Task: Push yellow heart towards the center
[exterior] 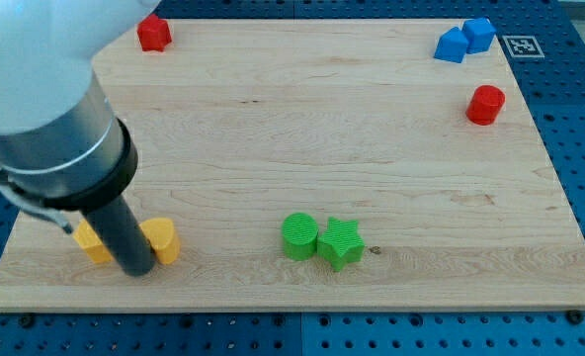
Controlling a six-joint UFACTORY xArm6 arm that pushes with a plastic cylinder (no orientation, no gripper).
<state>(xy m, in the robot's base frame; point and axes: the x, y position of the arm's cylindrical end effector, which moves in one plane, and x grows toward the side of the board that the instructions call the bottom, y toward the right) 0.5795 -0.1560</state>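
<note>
Two yellow blocks lie near the board's lower left. One yellow block point(162, 240) shows to the right of the rod; the other yellow block point(92, 241) shows to its left. The right one is the heart, though the rod covers part of each. My tip point(138, 269) rests between them, at their lower edge, touching or almost touching both.
A green cylinder point(298, 236) and a green star point(340, 243) sit together at the bottom middle. A red block point(154, 33) is at the top left, a red cylinder point(486, 104) at the right, two blue blocks point(464, 41) at the top right. The arm's body fills the upper left.
</note>
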